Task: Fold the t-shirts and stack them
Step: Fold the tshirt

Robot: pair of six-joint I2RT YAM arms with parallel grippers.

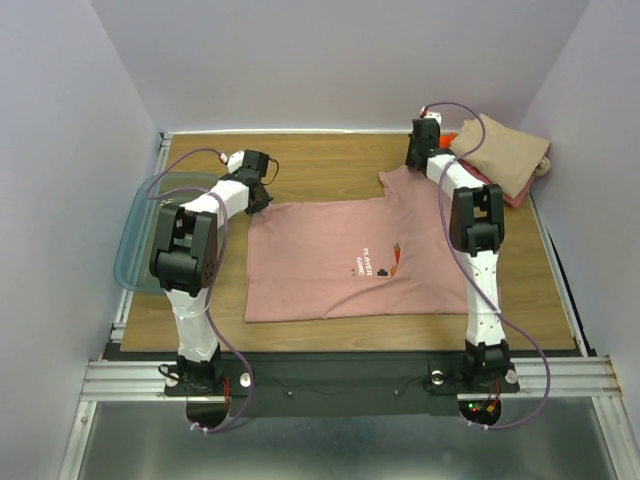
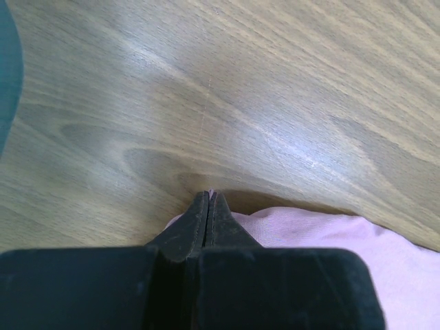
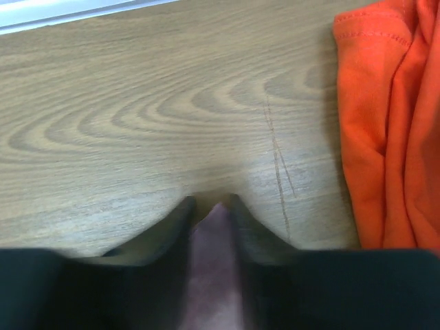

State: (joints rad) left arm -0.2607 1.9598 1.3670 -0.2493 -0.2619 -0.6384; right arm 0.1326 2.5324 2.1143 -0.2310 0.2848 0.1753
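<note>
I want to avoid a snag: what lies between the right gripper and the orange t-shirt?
Only bare wooden table, with a thin scratch, in the right wrist view. The right gripper pinches the pink t-shirt; the orange t-shirt lies apart.

A printed t-shirt (image 1: 350,262) lies spread flat across the middle of the desk (image 1: 330,160), its hem toward the left. A bin (image 1: 140,235) sits to its left, at the desk's left edge. A stack of folded t-shirts (image 1: 505,155) lies in the far right corner. The left tool (image 2: 208,196) is at the spread shirt's far left corner (cloth under it), the right tool (image 3: 213,203) at its far right sleeve, just left of the stack.
</note>
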